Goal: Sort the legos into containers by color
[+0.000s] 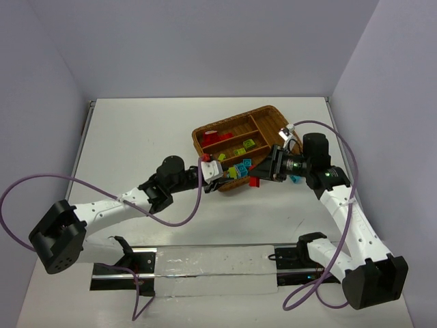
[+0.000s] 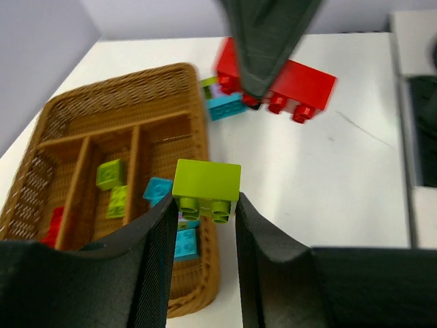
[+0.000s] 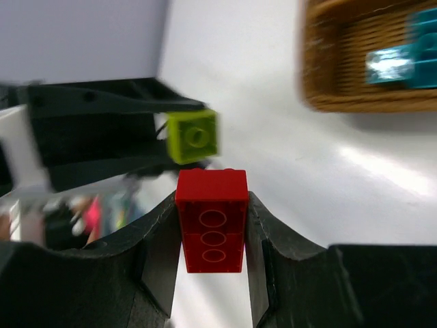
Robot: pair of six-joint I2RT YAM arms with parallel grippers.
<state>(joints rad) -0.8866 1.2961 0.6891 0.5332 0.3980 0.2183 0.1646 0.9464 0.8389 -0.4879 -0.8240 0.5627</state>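
Observation:
My left gripper [image 2: 203, 205] is shut on a yellow-green lego [image 2: 206, 188], held above the near corner of the wicker tray [image 2: 123, 96]. My right gripper [image 3: 212, 205] is shut on a red lego [image 3: 212, 229], held above the table just off the tray. The two grippers face each other closely [image 1: 246, 174]. The red lego shows in the left wrist view [image 2: 287, 82]. The yellow-green one shows in the right wrist view [image 3: 193, 137]. The tray's slots hold red [image 1: 225, 137], yellow-green [image 2: 110, 174] and cyan legos [image 2: 183, 242].
A cyan lego [image 2: 227, 106] lies on the table beside the tray, partly hidden by the right gripper. Purple cables [image 1: 171, 219] loop over the table. A metal rail [image 1: 205, 263] runs along the near edge.

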